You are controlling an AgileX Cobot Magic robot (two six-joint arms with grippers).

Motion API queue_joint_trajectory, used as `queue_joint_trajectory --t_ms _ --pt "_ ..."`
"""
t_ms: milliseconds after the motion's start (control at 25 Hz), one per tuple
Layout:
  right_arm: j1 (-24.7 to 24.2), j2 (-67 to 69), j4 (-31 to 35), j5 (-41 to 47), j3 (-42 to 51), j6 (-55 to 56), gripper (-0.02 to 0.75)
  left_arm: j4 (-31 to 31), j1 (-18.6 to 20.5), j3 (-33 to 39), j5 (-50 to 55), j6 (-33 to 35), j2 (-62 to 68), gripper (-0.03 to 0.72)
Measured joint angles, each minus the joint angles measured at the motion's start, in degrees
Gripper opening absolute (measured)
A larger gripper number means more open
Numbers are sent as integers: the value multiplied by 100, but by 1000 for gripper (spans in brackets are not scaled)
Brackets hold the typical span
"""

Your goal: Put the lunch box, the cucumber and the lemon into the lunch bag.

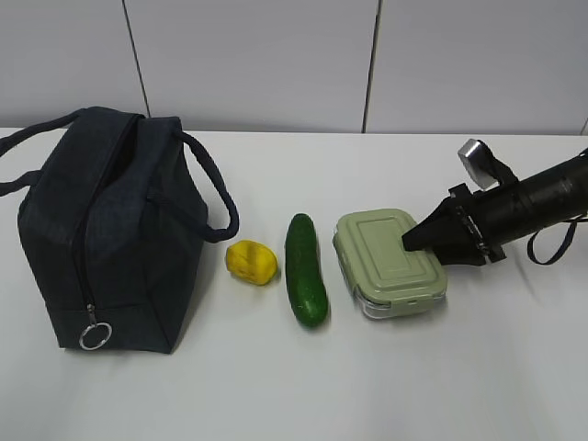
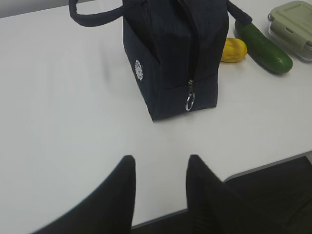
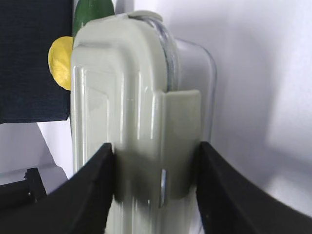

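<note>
The navy lunch bag (image 1: 101,230) (image 2: 170,58) stands upright at the left, its silver ring pull (image 1: 95,335) hanging low on the near end. To its right lie the yellow lemon (image 1: 251,262) (image 2: 233,50), the dark green cucumber (image 1: 306,269) (image 2: 263,46) and the sage-lidded lunch box (image 1: 386,262) (image 3: 126,97), all on the table. My right gripper (image 1: 411,241) (image 3: 156,146) reaches in from the right, one finger on the lid and the other on the clear base at the clip end. My left gripper (image 2: 161,158) hangs open over bare table, short of the bag.
The white table's front edge (image 2: 253,170) runs just under my left fingers. A grey panelled wall (image 1: 367,64) backs the table. The bag's two loop handles (image 1: 216,197) stick out to either side.
</note>
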Motion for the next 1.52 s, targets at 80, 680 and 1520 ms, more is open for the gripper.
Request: queue_joint_trajectory --t_ms 80,680,1520 --pt "0 -53 -45 -26 0 65 372 0 0 0 0 0 0 239" --pt "13 -160 -118 -132 0 267 367 0 0 0 0 0 0 239" --pt "13 -525 -105 -306 0 596 365 -55 0 0 0 0 0 239"
